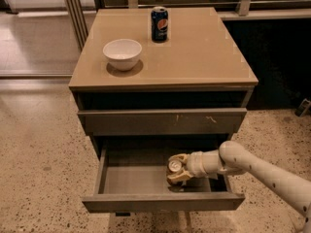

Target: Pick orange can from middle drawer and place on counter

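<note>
The middle drawer (126,181) is pulled open below the closed drawer front with pale scratch marks. The orange can (174,167) stands in the drawer's right half, its silver top showing. My gripper (176,169) reaches in from the right on a pale arm, and its fingers (179,177) wrap around the can on both sides, closing on it. The can's body is mostly hidden by the fingers. The tan counter (204,52) tops the cabinet above.
A white bowl (122,53) sits on the counter's left part and a dark blue Pepsi can (159,24) stands at its back middle. The scratched drawer front (163,121) overhangs the open drawer. Speckled floor surrounds the cabinet; a dark wall is at right.
</note>
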